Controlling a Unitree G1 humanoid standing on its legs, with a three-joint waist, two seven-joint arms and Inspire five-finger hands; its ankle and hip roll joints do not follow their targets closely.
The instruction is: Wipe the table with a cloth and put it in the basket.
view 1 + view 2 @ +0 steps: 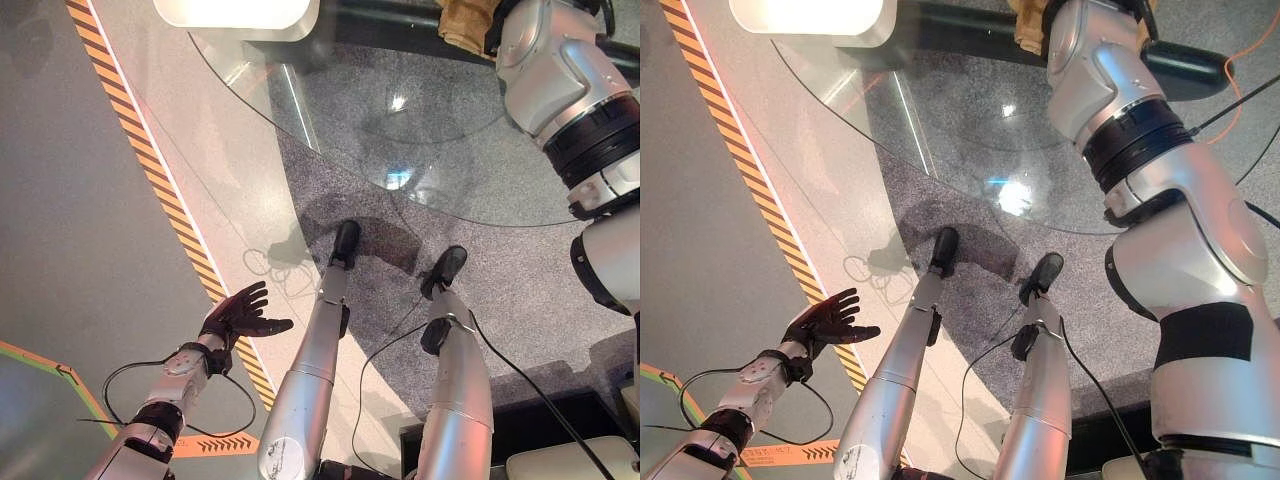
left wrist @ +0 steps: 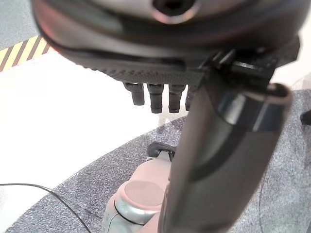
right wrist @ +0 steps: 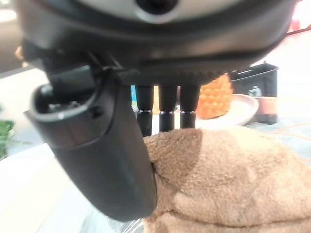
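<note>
Left hand [image 1: 236, 315] hangs low at the far left, well away from the table [image 1: 330, 110], over the striped floor tape [image 1: 160, 190]; fingers spread and straight, palm bare, nothing held. Left wrist view agrees: fingers [image 2: 156, 98] stick out straight past the thumb, no object among them. Table is a round clear glass top, its edge curving across the upper middle of the eye views, grey speckled floor visible through it. A white rounded object [image 1: 238, 18] sits at the table's far left edge, cut off by the frame, can't tell what it is. Cloth [image 3: 228, 179] is tan/light brown, thick, fuzzy terry-like, bunched into soft folds, lying on the table's far right part; from the eye views just a tan lump [image 1: 466, 24] pokes out past the right arm at the table's far edge. Right hand [image 3: 112, 160] is on the cloth: the thumb lies against its near fold, fingers reach over the top, tips resting at its far edge; whether they actually grip it I can't tell. Beyond the cloth in the right wrist view: an orange bumpy object [image 3: 215, 99] on a pale dish [image 3: 243, 108], then a dark box [image 3: 255, 82].
</note>
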